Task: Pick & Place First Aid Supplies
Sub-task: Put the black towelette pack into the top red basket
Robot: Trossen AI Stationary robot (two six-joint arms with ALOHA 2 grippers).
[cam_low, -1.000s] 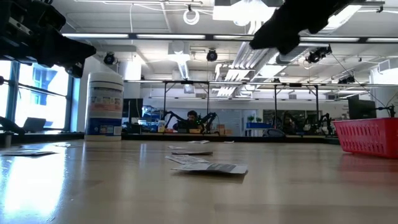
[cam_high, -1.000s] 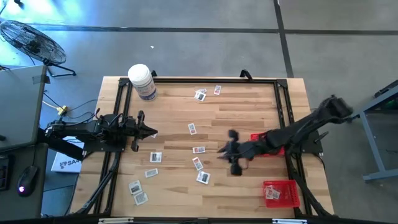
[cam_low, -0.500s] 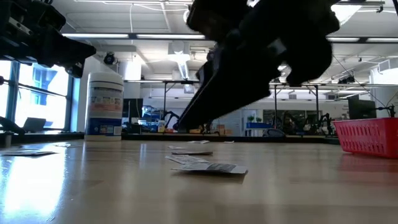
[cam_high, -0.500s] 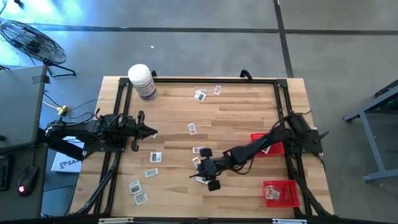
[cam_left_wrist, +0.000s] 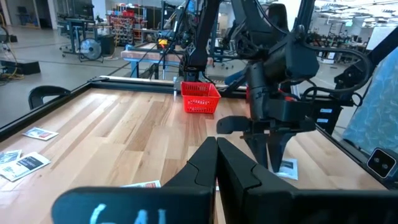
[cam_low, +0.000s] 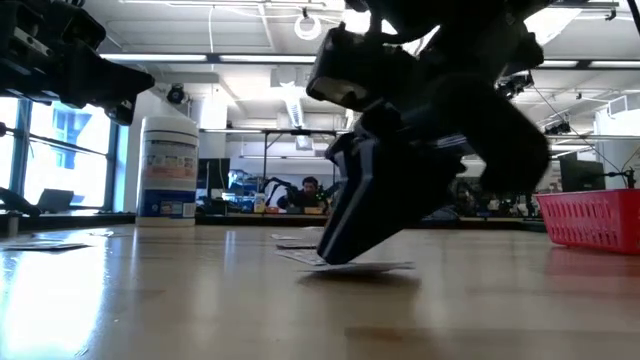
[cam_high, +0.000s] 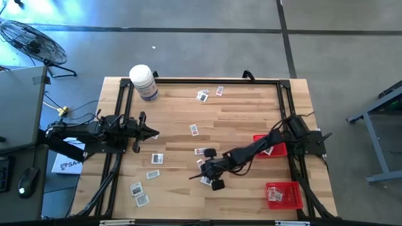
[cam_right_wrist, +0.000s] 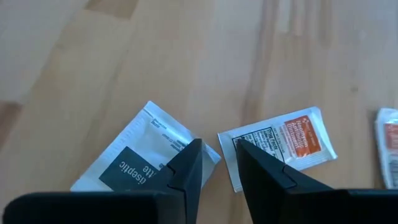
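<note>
The right gripper (cam_right_wrist: 214, 163), fingers slightly parted and holding nothing, stood on the table (cam_high: 251, 113) near its middle, tips between two packets: a dark-printed one (cam_right_wrist: 134, 165) and an orange-printed one (cam_right_wrist: 286, 144). The closed left gripper (cam_high: 152, 132) waited at the left edge.

From where I stand, the right gripper (cam_right_wrist: 214, 163) covers a corner of the dark-printed packet (cam_right_wrist: 134, 165), so its wording reads only in part. A third packet (cam_right_wrist: 389, 146) is cut off at the edge. Low across the table, the arm blocks most of the packet (cam_low: 365, 267) beneath it. Print on the far packets (cam_high: 139, 194) is too small to read.
</note>
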